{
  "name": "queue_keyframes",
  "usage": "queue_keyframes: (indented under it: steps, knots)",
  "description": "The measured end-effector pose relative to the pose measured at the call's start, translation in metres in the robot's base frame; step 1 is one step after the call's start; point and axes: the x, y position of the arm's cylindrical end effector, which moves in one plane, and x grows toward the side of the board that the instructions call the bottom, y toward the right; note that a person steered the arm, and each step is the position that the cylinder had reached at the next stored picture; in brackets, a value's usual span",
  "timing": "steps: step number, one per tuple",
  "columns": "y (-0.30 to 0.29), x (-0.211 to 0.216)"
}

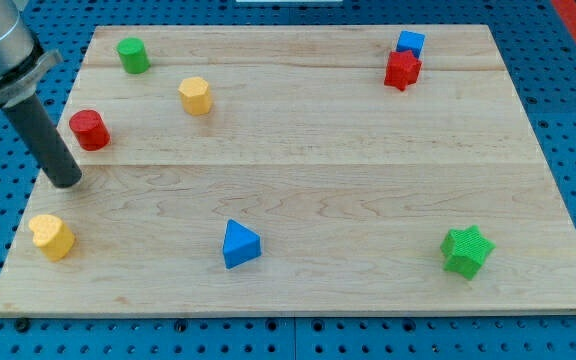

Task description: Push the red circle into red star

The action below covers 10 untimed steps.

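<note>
The red circle (89,130) is a short red cylinder at the view's left of the wooden board (298,170). The red star (402,70) sits far off at the view's upper right, touching a blue cube (410,43) just above it. My tip (67,183) rests on the board just below and slightly left of the red circle, a small gap apart from it. The dark rod slants up to the view's top left corner.
A green cylinder (133,55) stands at the upper left. A yellow hexagon (196,95) lies right of the red circle. A yellow heart (52,236) sits at the lower left, a blue triangle (240,244) at bottom centre, a green star (466,250) at lower right.
</note>
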Motion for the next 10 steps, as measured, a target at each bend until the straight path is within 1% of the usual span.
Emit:
queue_keyframes:
  steps: [1, 2, 3, 4, 5, 6, 7, 8, 9, 10]
  knots:
    - [0.013, -0.034]
    - [-0.013, -0.04]
    - [-0.032, -0.065]
    - [0.05, -0.088]
    - [0.166, -0.073]
    - [0.229, -0.054]
    - [0.288, -0.073]
    - [0.308, -0.116]
    - [0.327, -0.141]
    - [0.364, -0.142]
